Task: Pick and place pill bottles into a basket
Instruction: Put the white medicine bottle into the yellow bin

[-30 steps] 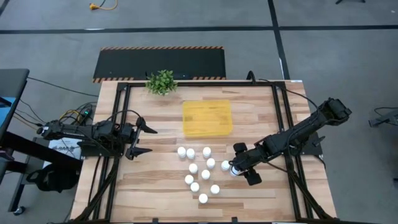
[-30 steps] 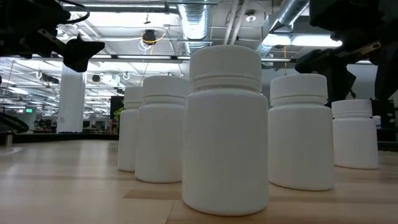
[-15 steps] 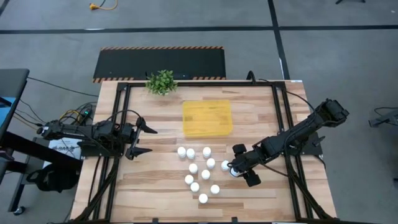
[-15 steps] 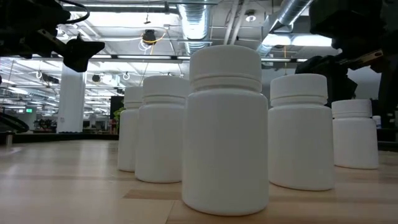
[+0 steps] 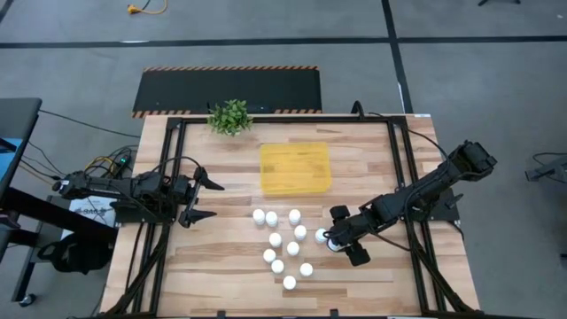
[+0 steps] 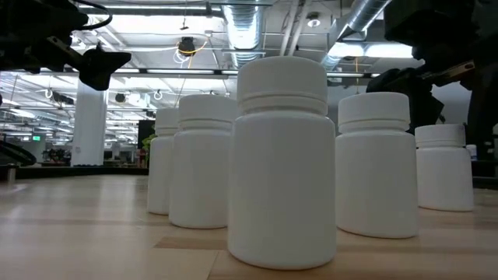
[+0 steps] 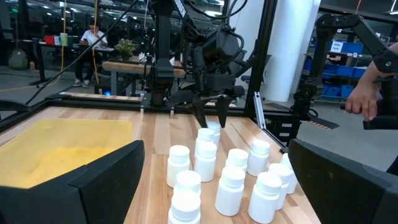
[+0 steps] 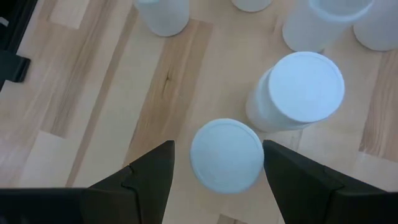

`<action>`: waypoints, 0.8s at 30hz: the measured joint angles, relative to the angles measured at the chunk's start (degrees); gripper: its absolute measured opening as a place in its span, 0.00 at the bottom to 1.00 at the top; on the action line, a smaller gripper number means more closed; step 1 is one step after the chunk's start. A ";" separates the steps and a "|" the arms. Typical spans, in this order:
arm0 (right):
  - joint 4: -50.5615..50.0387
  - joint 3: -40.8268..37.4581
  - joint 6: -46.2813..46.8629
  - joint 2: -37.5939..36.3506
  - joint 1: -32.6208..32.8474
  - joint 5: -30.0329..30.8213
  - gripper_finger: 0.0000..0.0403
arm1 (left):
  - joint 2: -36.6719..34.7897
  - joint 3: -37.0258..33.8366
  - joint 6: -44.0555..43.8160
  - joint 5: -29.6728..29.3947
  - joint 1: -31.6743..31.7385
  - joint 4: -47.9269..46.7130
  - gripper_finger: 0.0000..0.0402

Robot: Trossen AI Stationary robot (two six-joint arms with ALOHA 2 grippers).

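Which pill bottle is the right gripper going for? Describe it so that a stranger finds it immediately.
Start at the yellow tray in the middle of the table, then look to the cluster of white pill bottles just in front of it. The target bottle stands on the cluster's right edge, the only one between the open fingers of the right gripper.

Desk [image 5: 221, 266] is carrying twelve white pill bottles [image 5: 282, 241] standing in a loose cluster, one yellow basket [image 5: 295, 169] and one small green potted plant [image 5: 230, 116], with two dark arms, each bearing one claw, reaching in.
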 joint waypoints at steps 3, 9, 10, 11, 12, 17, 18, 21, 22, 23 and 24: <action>0.00 0.00 0.02 0.00 -0.08 0.00 0.57 | 0.00 0.00 0.00 0.00 0.00 0.00 0.96; -0.01 0.00 0.04 0.00 -0.08 0.02 0.48 | 0.00 0.00 0.00 0.00 0.00 0.00 0.96; -0.02 0.00 0.04 0.00 -0.08 0.02 0.47 | 0.00 0.00 0.00 0.00 0.00 0.00 0.96; -0.02 0.02 0.04 0.00 -0.08 0.02 0.45 | 0.00 0.00 0.01 0.00 0.00 0.00 0.96; -0.02 0.02 0.07 0.00 -0.08 0.02 0.44 | 0.00 0.00 0.01 0.00 0.00 0.00 0.96; 0.00 0.07 0.07 0.00 -0.08 0.02 0.40 | 0.00 0.00 0.00 0.00 0.00 0.00 0.96; 0.00 0.07 0.07 0.00 -0.08 0.02 0.40 | 0.00 0.00 0.02 0.00 0.00 0.00 0.96; 0.00 0.07 0.66 0.00 -0.08 0.44 0.42 | 0.00 0.02 0.01 0.00 0.00 0.00 0.96; 0.00 0.07 1.27 0.00 -0.08 0.97 0.42 | 0.00 0.00 0.02 0.00 0.00 0.00 0.96; 0.00 0.07 1.93 0.00 -0.08 1.49 0.43 | 0.00 0.00 0.02 0.00 0.00 0.00 0.96; 0.00 0.07 2.05 0.00 -0.10 1.63 0.44 | 0.00 0.00 0.02 0.00 0.00 0.00 0.96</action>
